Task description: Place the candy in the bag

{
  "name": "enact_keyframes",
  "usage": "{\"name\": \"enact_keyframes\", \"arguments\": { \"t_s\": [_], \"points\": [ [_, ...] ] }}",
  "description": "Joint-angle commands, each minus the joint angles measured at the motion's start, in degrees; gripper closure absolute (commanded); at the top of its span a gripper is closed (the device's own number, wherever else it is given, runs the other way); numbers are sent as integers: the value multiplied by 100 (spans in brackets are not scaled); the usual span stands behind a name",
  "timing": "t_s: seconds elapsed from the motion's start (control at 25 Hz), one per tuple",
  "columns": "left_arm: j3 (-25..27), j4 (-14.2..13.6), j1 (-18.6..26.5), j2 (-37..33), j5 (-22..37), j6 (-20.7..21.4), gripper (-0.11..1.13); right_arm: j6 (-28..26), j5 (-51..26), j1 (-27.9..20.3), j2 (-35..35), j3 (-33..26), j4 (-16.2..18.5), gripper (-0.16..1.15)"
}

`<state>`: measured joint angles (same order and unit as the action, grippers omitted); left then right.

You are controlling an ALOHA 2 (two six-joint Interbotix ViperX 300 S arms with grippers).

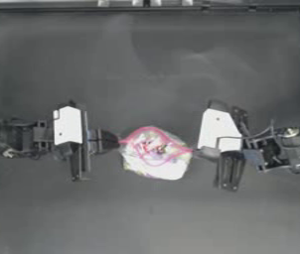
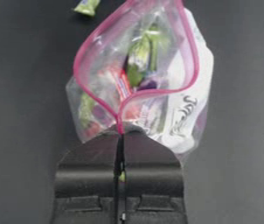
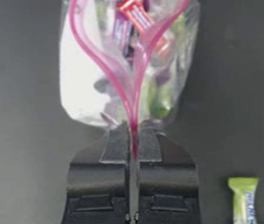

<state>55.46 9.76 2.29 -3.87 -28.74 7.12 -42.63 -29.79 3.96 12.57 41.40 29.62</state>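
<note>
While both arms met at the middle of the dark surface [image 1: 146, 69], the clear plastic zip bag with the pink-red seal strip [image 1: 155, 154] was held between them, one end of its mouth in each gripper. The left gripper [image 2: 121, 131] had its jaws pressed together on the seal strip at the bag's left end. The right gripper [image 3: 133, 131] likewise pinched the strip at the opposite end, jaws closed on the plastic. Between the two holds the pink-red strip bowed outward into a loop, so the mouth stood partly open. Several multicoloured wrapped sweets were visible through the plastic, lying inside the bag.

The small yellow-green wrapped candy with twisted ends [image 3: 243, 199] lay on the surface outside the bag, beside the right gripper and untouched by either. The left wrist view showed it [image 2: 88, 6] beyond the far end of the bag. The overhead view did not show it clearly.

Assessment: the bag had been secured and opened, which appeared to be the preparatory stage. The candy itself was not yet in the bag. Remaining work, as judged: one gripper would need to release its end, collect the candy and drop it through the opening. The mouth might sag or close once one hold was given up.
</note>
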Motion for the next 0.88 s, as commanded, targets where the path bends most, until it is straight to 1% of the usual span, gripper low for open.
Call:
{"name": "enact_keyframes", "arguments": {
  "t_s": [0.04,0.16,0.4,0.68,0.88],
  "points": [
    [-114,-9,-44,-35,-97,-70,97,9,26,-53,26,-79,18,91],
    [-114,-9,-62,53,-167,-149,97,9,26,-70,-9,-53,18,91],
    [-114,-9,-114,246,-404,-176,97,9,44,-123,-149,-53,9,91],
    [-114,-18,-132,316,-422,-255,97,-9,62,-123,-202,-35,0,91],
    [-114,-9,-132,439,-422,-272,97,-26,255,-123,-255,-26,18,91]
  ]
}}
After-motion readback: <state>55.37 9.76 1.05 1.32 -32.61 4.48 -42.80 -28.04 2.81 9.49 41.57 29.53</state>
